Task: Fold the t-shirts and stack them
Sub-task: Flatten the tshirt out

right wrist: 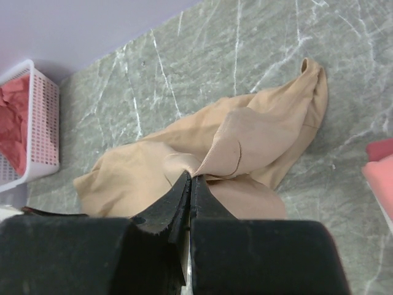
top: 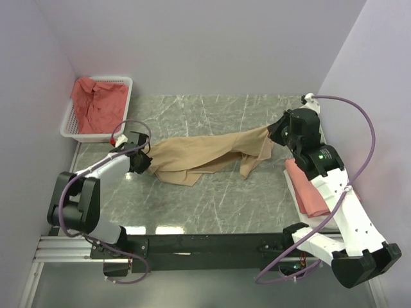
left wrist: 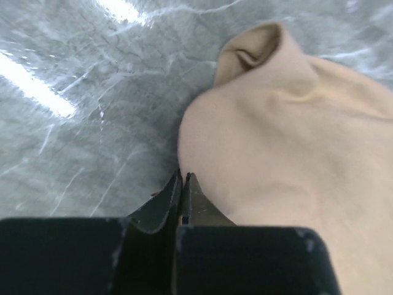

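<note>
Tan t-shirt (top: 205, 157): soft, matte, crumpled, strung left to right across the middle of the glossy grey-green marbled counter (top: 225, 205). Right gripper (top: 277, 133) is clamped on its bunched right end, cloth puckering into the tips. Left gripper (top: 142, 162) is closed at the left edge; it has cloth pinched. Folded coral t-shirt (top: 308, 192) lies flat at the right edge, partly under the right arm (top: 334, 186). White mesh basket (top: 128, 96) sits far left, holding crumpled salmon t-shirts (top: 96, 106).

Right gripper (right wrist: 189, 179), jaws pressed together on a raised pinch of the crumpled tan t-shirt (right wrist: 258, 132), which lies spread on the grey marbled table (right wrist: 245, 49). At left, a white mesh basket (right wrist: 43, 123) holds a red t-shirt (right wrist: 15, 117). A pink t-shirt (right wrist: 381, 169) shows at the right edge.
</note>
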Robot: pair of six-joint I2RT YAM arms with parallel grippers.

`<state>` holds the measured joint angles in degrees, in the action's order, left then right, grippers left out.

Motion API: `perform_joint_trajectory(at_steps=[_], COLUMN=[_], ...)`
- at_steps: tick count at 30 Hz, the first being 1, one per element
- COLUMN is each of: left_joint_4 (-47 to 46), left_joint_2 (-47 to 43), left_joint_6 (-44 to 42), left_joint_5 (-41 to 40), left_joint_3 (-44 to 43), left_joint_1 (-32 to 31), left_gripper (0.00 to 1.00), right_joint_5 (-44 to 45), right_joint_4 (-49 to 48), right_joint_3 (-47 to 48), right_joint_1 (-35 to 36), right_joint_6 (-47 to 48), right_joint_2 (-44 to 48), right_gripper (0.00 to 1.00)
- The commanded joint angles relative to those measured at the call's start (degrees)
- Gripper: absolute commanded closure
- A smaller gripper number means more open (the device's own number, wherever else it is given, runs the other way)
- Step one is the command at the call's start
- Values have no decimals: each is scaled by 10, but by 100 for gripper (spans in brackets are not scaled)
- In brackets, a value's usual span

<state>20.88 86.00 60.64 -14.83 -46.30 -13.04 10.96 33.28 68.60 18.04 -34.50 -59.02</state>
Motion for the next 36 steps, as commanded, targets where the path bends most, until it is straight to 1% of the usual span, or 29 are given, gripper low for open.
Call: perform_joint_trajectory(at_steps=[1,5,6,10,12,14,15,16,17,18,19,21,24,26,31,36], left_joint_4=[38,74,89,114,117,122,124,125,127,127,128,124,116,111,119,108], left_joint_2=[-71,-144,-171,-234,-258,-268,-274,-276,-279,-283,-286,-291,-303,-311,-333,-310], left_joint_6=[-23,-40,-43,-54,-55,-53,-51,-47,-47,-44,-42,-38,-21,-4,65,98], left_joint_5=[-4,13,23,36,45,58,59,56,53,51,50,52,68,66,25,22], left_joint_3=[-34,-16,-10,29,44,66,73,85,90,97,102,110,147,164,197,204], left_joint_1=[14,42,46,56,57,57,57,57,57,57,57,57,55,37,-14,-30], left_gripper=[99,99,99,99,95,84,78,64,57,54,47,45,46,48,48,48], right_joint_5=[11,13,10,-9,-23,-35,-46,-49,-49,-52,-53,-58,-60,-61,-69,-74], right_joint_4=[10,37,41,50,47,38,36,31,26,23,16,8,-2,-10,-22,-29], right_joint_3=[45,37,23,-28,-64,-90,-114,-125,-136,-153,-160,-176,-190,-196,-210,-216], right_joint_1=[-12,-26,-29,-34,-33,-33,-33,-33,-33,-33,-33,-33,-33,-33,-33,-34], right_joint_6=[23,25,25,15,10,2,1,-1,-1,-2,-3,-2,-2,-5,-6,-4], right_joint_2=[9,36,51,94,115,124,129,130,130,128,128,124,120,121,117,115], right_gripper=[100,100,100,100,100,100,100,100,100,100,100,100,100,100,100,100])
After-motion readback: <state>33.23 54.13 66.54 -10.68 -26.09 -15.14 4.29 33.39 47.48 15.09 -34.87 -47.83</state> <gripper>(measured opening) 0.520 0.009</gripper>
